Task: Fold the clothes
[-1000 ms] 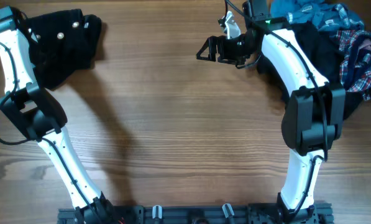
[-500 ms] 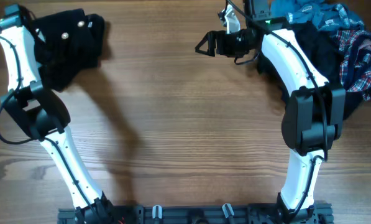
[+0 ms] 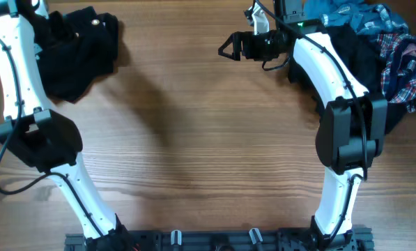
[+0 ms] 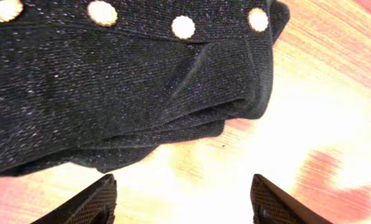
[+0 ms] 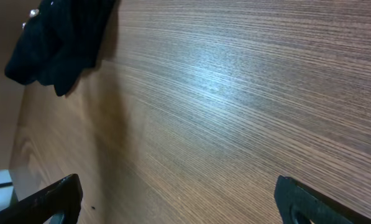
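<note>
Just ahead of L gripper [image 4: 185,200], blk garment [image 4: 110,81], apart.

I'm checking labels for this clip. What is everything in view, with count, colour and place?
black buttoned garment: one, black, bunched at the table's far left.
pale buttons: four seen from the left wrist, cream, in a row on it.
teal garment: one, teal-blue, far-right pile.
plaid garment: one, red-blue, same pile's right edge.
second black garment: one, black, same pile.
table: one, brown wood.
left arm, right arm: white, black joints.
left claw: one, black, open and empty, over the buttoned garment's edge.
right claw: one, black, open and empty, over bare wood, far centre.
</note>
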